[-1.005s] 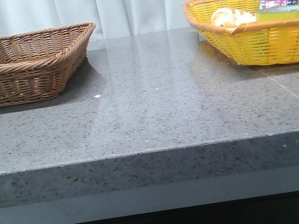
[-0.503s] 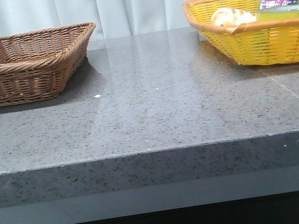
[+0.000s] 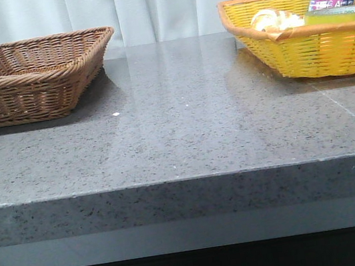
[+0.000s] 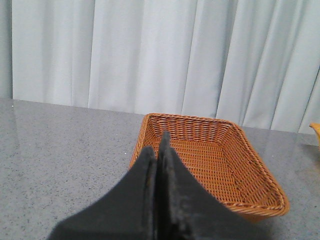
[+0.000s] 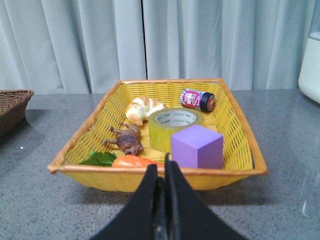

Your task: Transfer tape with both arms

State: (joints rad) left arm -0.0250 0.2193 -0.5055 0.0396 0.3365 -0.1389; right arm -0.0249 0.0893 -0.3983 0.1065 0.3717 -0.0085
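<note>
The tape [image 5: 172, 129], a wide translucent yellow-green roll with a pale printed core, lies flat in the yellow basket [image 5: 240, 135]. In the front view only its top edge [image 3: 337, 12] shows above the yellow basket's rim [image 3: 297, 33]. My right gripper [image 5: 161, 167] is shut and empty, held short of the basket's near rim. My left gripper [image 4: 159, 142] is shut and empty, in front of the empty brown basket [image 4: 250, 165]. Neither arm shows in the front view.
In the yellow basket lie a purple cube [image 5: 197, 146], a purple-labelled can [image 5: 198, 99], a croissant [image 5: 142, 108], a brown toy animal [image 5: 126, 140], green leaves [image 5: 100, 158] and an orange item [image 5: 134, 161]. The brown basket [image 3: 27, 79] stands at the back left of the grey stone table [image 3: 184, 132].
</note>
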